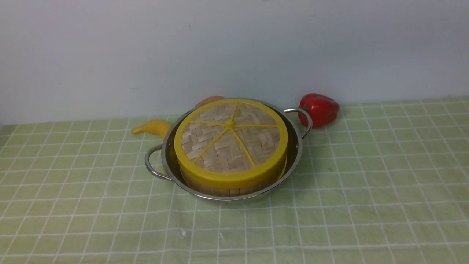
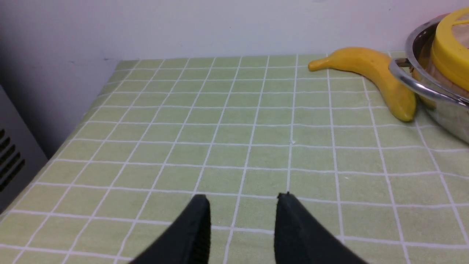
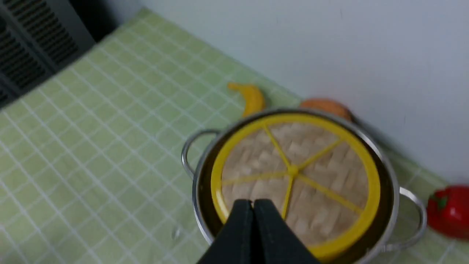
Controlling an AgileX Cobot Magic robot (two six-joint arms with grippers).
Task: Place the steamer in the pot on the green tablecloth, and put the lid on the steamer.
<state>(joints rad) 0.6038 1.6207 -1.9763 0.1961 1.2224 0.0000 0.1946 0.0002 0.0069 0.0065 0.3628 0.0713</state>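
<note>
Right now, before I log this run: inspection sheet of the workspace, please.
Surface: green tablecloth, white grid, lies flat with slight wrinkles.
Job's things: steamer sits inside the pot; lid rests on the steamer, slightly tilted.
Clutter: banana beside the pot's left handle; red pepper behind its right handle; orange item behind the pot, mostly hidden.
Grippers: left gripper open, empty, low over bare cloth; right gripper shut, empty, high up, well short of the pot.
Cables: nothing seen.
Surroundings: plain pale wall behind; grey vented panel off the table's left edge.
</note>
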